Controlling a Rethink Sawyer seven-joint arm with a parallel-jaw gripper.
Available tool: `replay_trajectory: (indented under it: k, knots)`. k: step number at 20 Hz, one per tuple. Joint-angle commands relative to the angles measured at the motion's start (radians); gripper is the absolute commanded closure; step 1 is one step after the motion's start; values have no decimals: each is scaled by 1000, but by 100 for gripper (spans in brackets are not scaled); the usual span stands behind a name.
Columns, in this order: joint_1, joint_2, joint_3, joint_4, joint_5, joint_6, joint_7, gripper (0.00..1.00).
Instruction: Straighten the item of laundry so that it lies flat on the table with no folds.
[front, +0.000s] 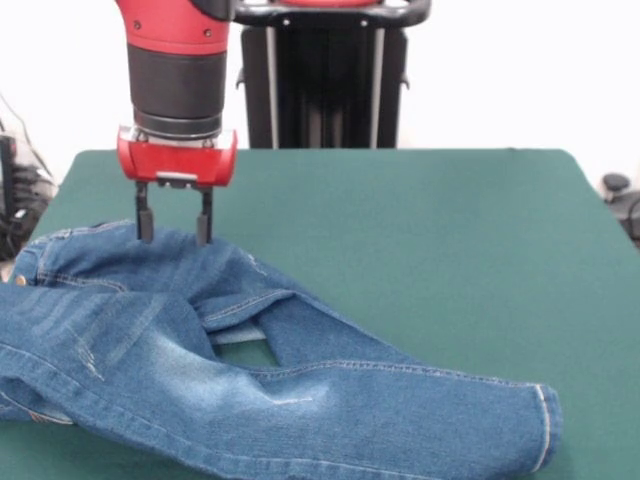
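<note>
The item of laundry, a small pair of blue denim jeans (200, 370), lies rumpled on the left and front part of the green table (430, 230). One leg reaches toward the right front and ends in a hem (545, 425). The other leg is folded across the middle, leaving a small gap of table showing. My gripper (175, 232) hangs from the red and black arm over the jeans' far edge. Its two dark fingers (145, 220) stand apart, with their tips some way above the denim. The gripper is open and holds nothing.
The robot's black pedestal (325, 75) stands behind the table's far edge. Dark cables or gear (20, 190) sit off the table's left side, and a small dark object (615, 185) sits past the right edge. Bare green top spans the back right.
</note>
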Motion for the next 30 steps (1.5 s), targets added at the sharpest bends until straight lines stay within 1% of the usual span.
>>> replay_trajectory:
  k: [1, 9, 18, 23, 30]
  knots:
    - [71, 95, -28, 120, 32, -84, 181, 0]
    - [128, 90, -71, 142, 88, -98, 219, 0]
    - [200, 96, -129, 152, 135, -149, 255, 0]
    - [229, 134, -157, 139, 153, -209, 254, 0]
    - [268, 233, -218, 103, 148, -374, 255, 0]
